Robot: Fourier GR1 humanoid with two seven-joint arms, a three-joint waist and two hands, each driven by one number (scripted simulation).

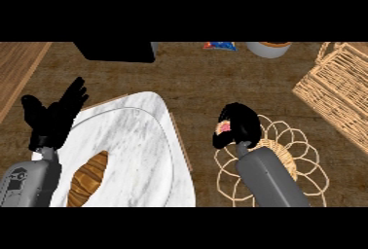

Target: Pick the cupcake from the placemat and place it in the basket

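Observation:
The cupcake shows only as a small pink and white patch, mostly hidden inside my right hand, whose fingers curl round it. This happens over the far left part of the woven straw placemat, a flower-shaped mat with looped petals. The wicker basket stands at the right edge, up and to the right of the hand. My left hand rests open with fingers up at the left, beside the marble plate.
A large white marble plate at lower left bears a brown croissant. A black box, a blue and red packet and a grey bowl line the far edge.

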